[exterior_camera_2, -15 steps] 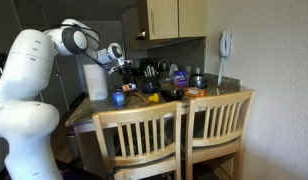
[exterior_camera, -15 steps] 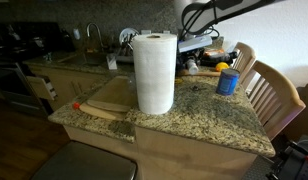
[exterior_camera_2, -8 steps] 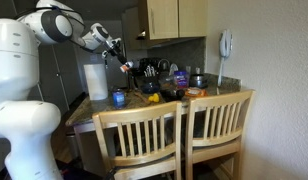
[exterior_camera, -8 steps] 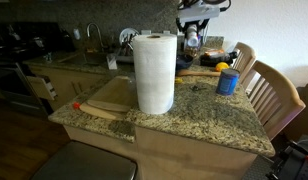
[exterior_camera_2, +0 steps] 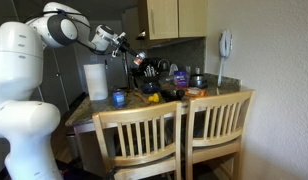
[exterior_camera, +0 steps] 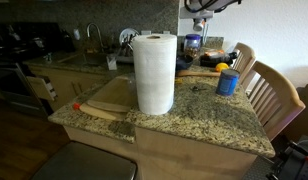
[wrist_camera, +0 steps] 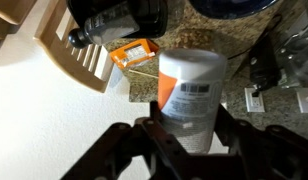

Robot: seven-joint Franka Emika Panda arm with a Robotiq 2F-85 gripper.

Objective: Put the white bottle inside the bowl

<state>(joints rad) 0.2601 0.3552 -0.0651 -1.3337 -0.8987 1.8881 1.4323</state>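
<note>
Shut on the white bottle [wrist_camera: 191, 95]: pincer [wrist_camera: 189, 128] closed to the bottle's width, 2 fingers [wrist_camera: 152, 135] pressing its sides, barcode label and orange patch facing the wrist camera. Held in the air, well above the table [exterior_camera: 199, 125], at the end of the white robot arm [exterior_camera_2: 64, 25] that reaches over the cluttered far side. Below, in the wrist view: an orange packet [wrist_camera: 134, 52] on the speckled top, just beside wooden slats [wrist_camera: 79, 62]. Upright near the table's front edge: a paper towel roll [exterior_camera: 154, 72], and apart from it a blue can [exterior_camera: 227, 80] with a silver top. Drawn up alongside: 2 wooden chairs [exterior_camera_2: 184, 130].
</note>
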